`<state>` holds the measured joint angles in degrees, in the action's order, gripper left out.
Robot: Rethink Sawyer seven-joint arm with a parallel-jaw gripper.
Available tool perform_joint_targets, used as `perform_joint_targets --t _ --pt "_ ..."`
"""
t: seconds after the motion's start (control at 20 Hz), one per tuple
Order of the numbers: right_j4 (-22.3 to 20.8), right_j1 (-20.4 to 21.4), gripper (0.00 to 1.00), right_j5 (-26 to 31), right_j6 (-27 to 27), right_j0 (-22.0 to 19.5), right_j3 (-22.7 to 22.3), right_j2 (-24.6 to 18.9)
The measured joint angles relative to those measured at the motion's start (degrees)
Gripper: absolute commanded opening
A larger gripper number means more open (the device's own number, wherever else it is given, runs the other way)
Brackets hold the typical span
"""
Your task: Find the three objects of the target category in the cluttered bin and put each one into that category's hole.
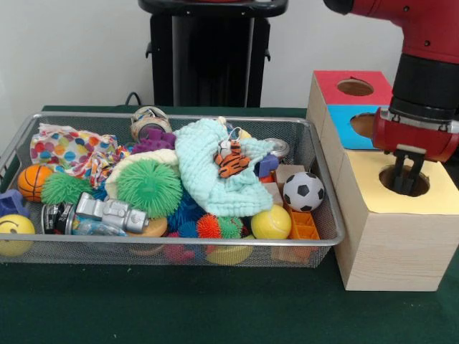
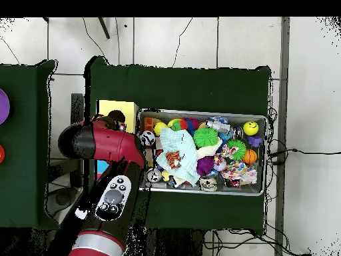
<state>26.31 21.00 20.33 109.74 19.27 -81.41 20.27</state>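
Bin: silver wire-mesh bin [image 1: 324,215] heaped with toys, beside the claw, long axis running sideways across the green-covered bench [image 1: 179,308].
Box: wooden box with yellow [image 1: 373,188], blue [image 1: 343,122] and red [image 1: 332,84] tops, each with a round hole; its row of holes runs away from the camera.
Claw: red and black arm's claw [image 1: 407,188] dips into the yellow hole [image 1: 391,180]; it is clenched.
Balls: black-and-white soccer ball [image 1: 303,191] and yellow ball [image 1: 271,223] lie in the bin end nearest the claw.
Room: white wall, pale tiled floor [image 2: 200,43].

Bright, even light from above in both views. Soft shadow under the wire bin [image 1: 326,233] on the green desk [image 1: 179,308]. No glare, slightly fuzzy
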Motion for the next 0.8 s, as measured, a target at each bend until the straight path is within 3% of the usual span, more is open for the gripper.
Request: perform_joint_targets --t 0.5,0.8 --pt "-0.2 6.8 0.00 10.0 0.0 -0.3 -2.2 0.3" --pt "-0.4 11.0 0.00 11.0 0.0 -3.3 -3.3 0.1"
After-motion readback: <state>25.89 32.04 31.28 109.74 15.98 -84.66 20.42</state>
